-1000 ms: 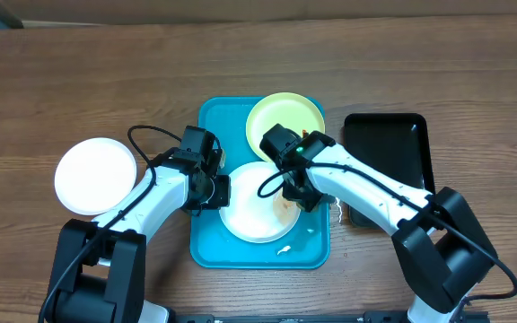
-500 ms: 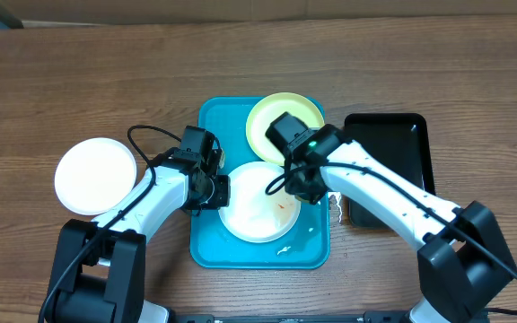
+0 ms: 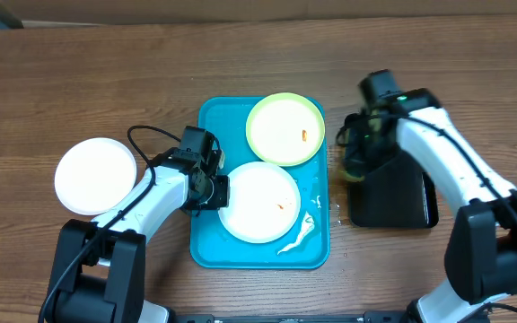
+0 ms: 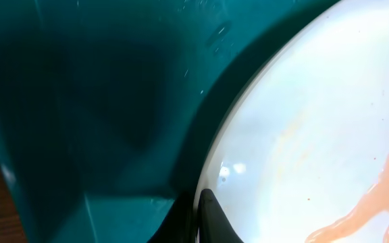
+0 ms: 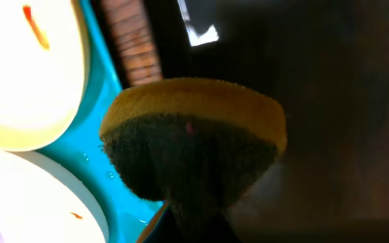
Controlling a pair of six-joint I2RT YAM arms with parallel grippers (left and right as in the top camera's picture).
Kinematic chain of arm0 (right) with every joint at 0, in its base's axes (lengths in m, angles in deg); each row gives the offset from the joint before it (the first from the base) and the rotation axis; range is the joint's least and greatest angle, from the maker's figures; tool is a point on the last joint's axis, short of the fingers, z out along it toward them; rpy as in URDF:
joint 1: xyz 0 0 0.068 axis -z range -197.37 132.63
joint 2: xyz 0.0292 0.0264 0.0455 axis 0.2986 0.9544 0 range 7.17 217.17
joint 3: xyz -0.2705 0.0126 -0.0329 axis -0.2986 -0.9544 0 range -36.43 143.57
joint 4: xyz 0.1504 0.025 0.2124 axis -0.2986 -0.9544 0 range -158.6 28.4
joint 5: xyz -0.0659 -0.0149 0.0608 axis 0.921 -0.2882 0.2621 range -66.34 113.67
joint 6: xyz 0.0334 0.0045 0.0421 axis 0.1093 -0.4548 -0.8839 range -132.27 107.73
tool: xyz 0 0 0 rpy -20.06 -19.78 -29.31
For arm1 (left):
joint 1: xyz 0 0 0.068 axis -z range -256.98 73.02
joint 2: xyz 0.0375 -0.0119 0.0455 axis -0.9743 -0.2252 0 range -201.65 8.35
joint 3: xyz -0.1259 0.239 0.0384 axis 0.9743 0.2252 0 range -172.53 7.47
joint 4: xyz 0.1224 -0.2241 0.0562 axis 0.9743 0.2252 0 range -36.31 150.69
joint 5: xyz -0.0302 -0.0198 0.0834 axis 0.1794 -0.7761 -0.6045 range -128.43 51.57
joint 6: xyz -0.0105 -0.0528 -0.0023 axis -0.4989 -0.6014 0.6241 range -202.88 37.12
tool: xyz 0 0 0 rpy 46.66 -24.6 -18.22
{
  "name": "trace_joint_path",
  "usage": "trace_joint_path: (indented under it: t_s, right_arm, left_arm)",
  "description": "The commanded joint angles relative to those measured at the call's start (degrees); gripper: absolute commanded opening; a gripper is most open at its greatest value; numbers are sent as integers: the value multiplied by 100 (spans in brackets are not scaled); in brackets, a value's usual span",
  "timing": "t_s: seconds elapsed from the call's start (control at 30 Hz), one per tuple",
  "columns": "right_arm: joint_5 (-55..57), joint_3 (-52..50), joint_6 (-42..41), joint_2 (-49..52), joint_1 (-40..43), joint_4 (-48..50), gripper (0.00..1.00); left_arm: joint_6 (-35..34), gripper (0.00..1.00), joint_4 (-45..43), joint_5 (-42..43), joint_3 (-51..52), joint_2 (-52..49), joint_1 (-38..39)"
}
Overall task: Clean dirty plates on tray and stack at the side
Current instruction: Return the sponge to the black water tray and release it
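Note:
The turquoise tray (image 3: 206,251) holds two plates. A green-rimmed plate (image 3: 276,121) with an orange smear lies at its back right. A white plate (image 3: 254,211) with small orange smears lies in the middle. My left gripper (image 3: 217,191) is shut on that plate's left rim (image 4: 211,169). A third white plate (image 3: 95,175) lies on the table to the left. My right gripper (image 3: 355,161) is shut on a yellow and green sponge (image 5: 194,138) over the left edge of the black tray (image 3: 393,193).
A white wet smear (image 3: 296,235) lies on the tray's front right part, with drops on the wood beside it. The black tray stands right of the turquoise tray. Bare wooden table lies at the back and far right.
My right arm has lifted the sponge off the white plate and swung right, to the black tray's left edge. The left arm has not moved.

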Motion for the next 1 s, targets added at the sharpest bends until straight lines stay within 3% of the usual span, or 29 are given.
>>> trace_joint_path:
  t_s: [0.0,0.2,0.27,0.3,0.33,0.7,0.97]
  right_arm:
    - [-382,35,278,-197,269,-2,4]
    - [291,-352,-125,-188,686,153,8]
    - [435,-562,-157,-186,785,358,27]
    - [402,-684,-162,-186,837,455,45]
    - [389,-715,-160,-186,870,446,47]
    - [17,-684,-68,-608,1217,487,48]
    - [2,-684,-55,-671,1252,428,47]
  left_arm:
    - [-52,4,195,-341,-85,-94,-37]
    - [61,4,682,-649,-553,-94,-26]
    - [120,4,861,-802,-730,-94,-26]
    - [138,4,1029,-903,-887,-94,-26]
    - [138,4,1137,-957,-973,-94,-26]
    - [170,4,2632,-2304,-2409,-83,308]
    - [192,4,2354,-1088,-3185,-83,874]
